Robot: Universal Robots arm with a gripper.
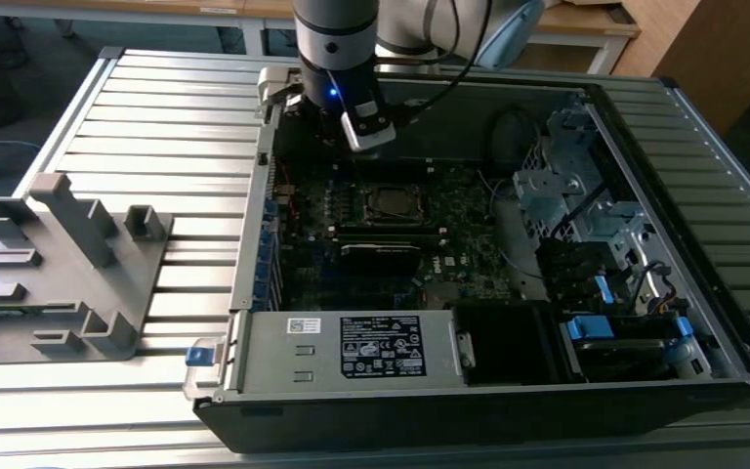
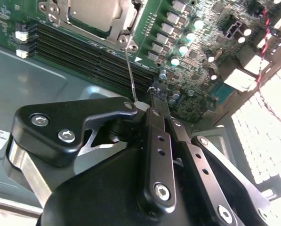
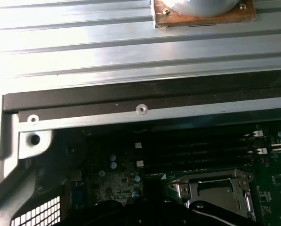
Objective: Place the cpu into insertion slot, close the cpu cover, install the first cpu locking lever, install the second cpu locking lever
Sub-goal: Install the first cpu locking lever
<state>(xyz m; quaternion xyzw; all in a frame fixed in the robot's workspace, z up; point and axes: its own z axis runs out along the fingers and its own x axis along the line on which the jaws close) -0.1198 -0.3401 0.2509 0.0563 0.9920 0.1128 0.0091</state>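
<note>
You have a slatted metal table (image 1: pixel 153 117). The open computer case (image 1: pixel 479 415) rests on it, with a grey plastic stand (image 1: pixel 62 278) beside the case, toward the exterior view's left.

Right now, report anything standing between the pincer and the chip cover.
Nothing visible blocks it. In the second wrist view, a thin wire lever runs from a corner of the cover down to beside the pincer.

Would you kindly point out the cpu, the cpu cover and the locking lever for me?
cpu (image 2: pixel 95 12): second wrist view, metal top.
cpu cover (image 2: pixel 127 23): second wrist view, frame edge.
lever (image 2: pixel 130 70): second wrist view, wire shaft.
</note>
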